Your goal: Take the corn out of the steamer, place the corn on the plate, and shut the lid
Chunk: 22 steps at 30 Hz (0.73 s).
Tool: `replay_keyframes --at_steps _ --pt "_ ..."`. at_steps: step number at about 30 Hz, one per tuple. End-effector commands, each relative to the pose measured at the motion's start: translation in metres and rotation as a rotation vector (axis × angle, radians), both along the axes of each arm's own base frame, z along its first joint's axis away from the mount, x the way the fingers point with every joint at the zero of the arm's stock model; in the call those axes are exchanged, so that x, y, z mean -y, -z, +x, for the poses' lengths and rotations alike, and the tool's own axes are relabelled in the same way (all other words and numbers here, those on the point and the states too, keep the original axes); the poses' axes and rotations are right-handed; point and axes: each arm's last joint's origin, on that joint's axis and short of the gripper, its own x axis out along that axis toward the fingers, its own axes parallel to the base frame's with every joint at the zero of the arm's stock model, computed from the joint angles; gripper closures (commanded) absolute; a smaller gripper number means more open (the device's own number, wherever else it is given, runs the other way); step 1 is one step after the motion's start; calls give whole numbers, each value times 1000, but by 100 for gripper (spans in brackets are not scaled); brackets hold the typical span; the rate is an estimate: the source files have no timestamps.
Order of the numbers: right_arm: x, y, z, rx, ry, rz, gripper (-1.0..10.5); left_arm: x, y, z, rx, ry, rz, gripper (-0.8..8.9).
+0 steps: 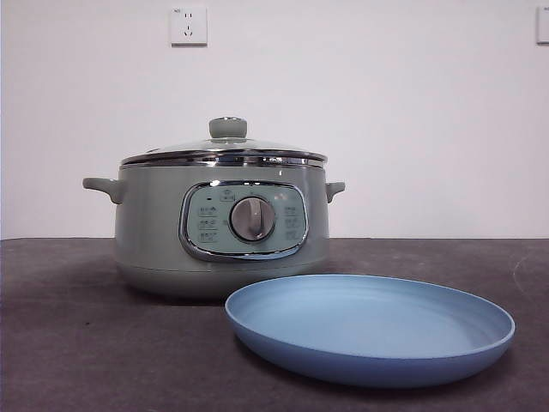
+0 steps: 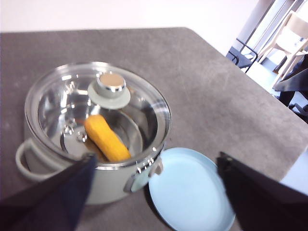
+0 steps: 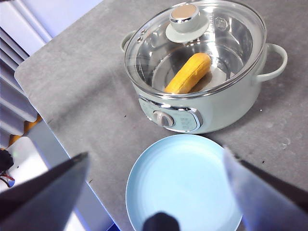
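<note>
Yellow-orange and glossy, the corn (image 3: 188, 73) lay on its side inside the steamer (image 1: 221, 230), a short stubby cob with rounded, tapering ends resting on the shiny metal floor of the pot. It showed only through the lid (image 3: 195, 48), a low dome of clear glass bound by a chrome rim, which sat squarely closed on the steamer. A round pale-green knob (image 1: 227, 128) with a metallic cap crowned the lid at its middle. The steamer itself was a round, smooth, sage-green pot with a bright steel lining, a small looped handle on each side, and a chrome-framed control panel on its front carrying a silver dial (image 1: 252, 219). Just in front of the pot, close to its base, lay the plate (image 1: 446, 343), a wide shallow disc of matte light blue with a raised rim, holding nothing. Both stood on the desk (image 1: 69, 343), a dark grey surface with a fine speckled, stone-like grain. Behind it rose a plain white wall with a white socket (image 1: 189, 26). The left pincer (image 2: 154, 192) hovered above the pot and plate, spread wide and gripping nothing. The right pincer (image 3: 156, 192) hung above the plate, likewise spread wide and bare.
</note>
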Motion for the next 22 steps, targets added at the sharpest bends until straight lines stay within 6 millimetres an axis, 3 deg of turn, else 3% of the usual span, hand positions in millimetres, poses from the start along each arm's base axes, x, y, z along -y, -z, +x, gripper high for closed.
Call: replay_keyframes --at_steps 1,7,22 --pt "0 -1 0 5 -4 -3 434 1 -4 2 38 7 0 273" --pt "0 0 -1 -10 -4 -7 442 8 -3 19 56 30 -10 274" --pt "2 6 -6 -89 -4 -33 442 60 27 102 114 -14 40 281"
